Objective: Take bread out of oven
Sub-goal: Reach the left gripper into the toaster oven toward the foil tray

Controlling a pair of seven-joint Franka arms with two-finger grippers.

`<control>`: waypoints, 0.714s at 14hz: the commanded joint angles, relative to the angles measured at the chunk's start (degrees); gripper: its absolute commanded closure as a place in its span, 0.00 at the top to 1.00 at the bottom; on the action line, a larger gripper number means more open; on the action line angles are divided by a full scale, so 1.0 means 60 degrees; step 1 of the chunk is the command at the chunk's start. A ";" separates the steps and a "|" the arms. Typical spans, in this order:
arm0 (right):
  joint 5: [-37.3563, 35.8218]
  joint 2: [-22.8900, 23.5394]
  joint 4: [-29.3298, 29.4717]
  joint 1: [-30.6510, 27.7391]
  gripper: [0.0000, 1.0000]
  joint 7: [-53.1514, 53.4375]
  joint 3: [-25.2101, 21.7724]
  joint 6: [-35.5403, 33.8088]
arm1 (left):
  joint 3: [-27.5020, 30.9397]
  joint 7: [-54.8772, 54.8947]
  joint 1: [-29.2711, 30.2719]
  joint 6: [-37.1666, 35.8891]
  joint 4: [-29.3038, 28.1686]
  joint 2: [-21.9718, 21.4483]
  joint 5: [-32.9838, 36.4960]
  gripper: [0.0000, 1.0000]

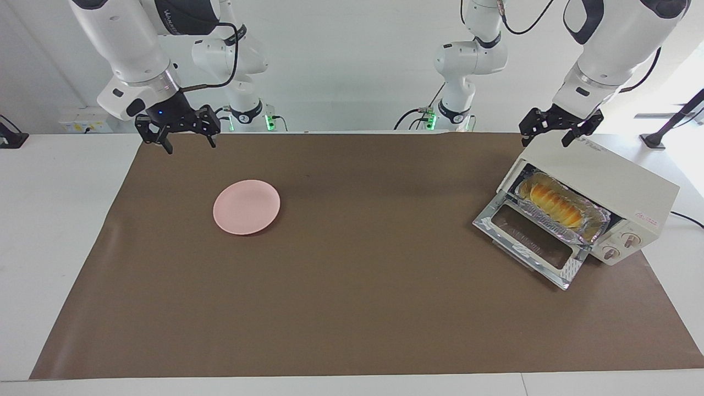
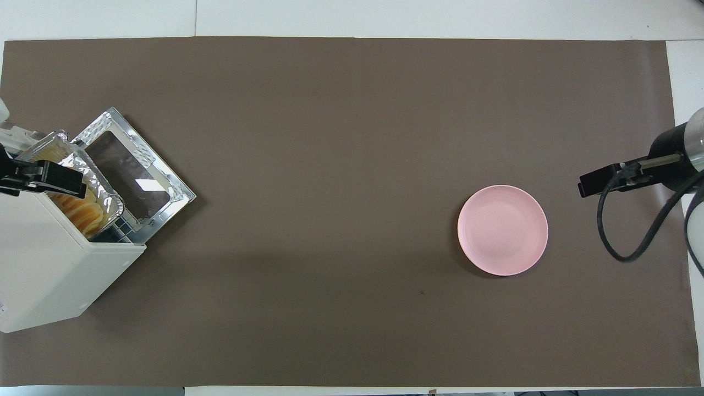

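- Fingers on the left gripper (image 1: 555, 131) stand spread wide with nothing between them; it hangs over the oven's top edge nearest the robots, touching nothing as far as the facing view shows.
- Right gripper (image 1: 177, 132) likewise has its fingers wide apart and empty, hanging over the mat's edge at the right arm's end; that arm waits.
- Bread (image 1: 554, 202) lies lengthwise in a crinkled foil tray (image 1: 588, 226), which sits on the rack and juts partly out of the oven (image 1: 616, 181) mouth, so the loaf is exposed from above.
- Oven door (image 1: 528, 242) is dropped flat onto the mat, so access is already made; no door step looks left.
- Oven stands angled at the left arm's end of the table, mouth turned toward the middle, which suits a reach by the left arm.
- Pink plate (image 1: 246, 207) sits alone on the brown mat (image 1: 352, 308), well apart from the oven, toward the right arm's end; probably the drop-off spot.
- Judgement: task barely begun; next move needs the left gripper to come round in front of the mouth and down across the loaf's narrow width, clear of the foil rim.
- Risk: soft loaf squashes, or the light tray drags out with it.
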 commanded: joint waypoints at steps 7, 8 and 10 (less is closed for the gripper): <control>0.0016 -0.0212 -0.0206 -0.0144 1.00 0.0044 0.0108 -0.0059 | -0.0118 -0.0002 -0.0037 0.0646 -0.0472 -0.0264 -0.0012 1.00; 0.0001 -0.0212 -0.0191 -0.0144 1.00 0.0044 0.0108 -0.0060 | -0.0119 -0.0118 0.0065 0.0994 -0.0516 -0.0264 -0.0012 1.00; 0.0016 -0.0212 -0.0206 -0.0144 1.00 0.0044 0.0108 -0.0059 | -0.0104 -0.2244 0.0080 0.2398 -0.1390 -0.0323 -0.0012 1.00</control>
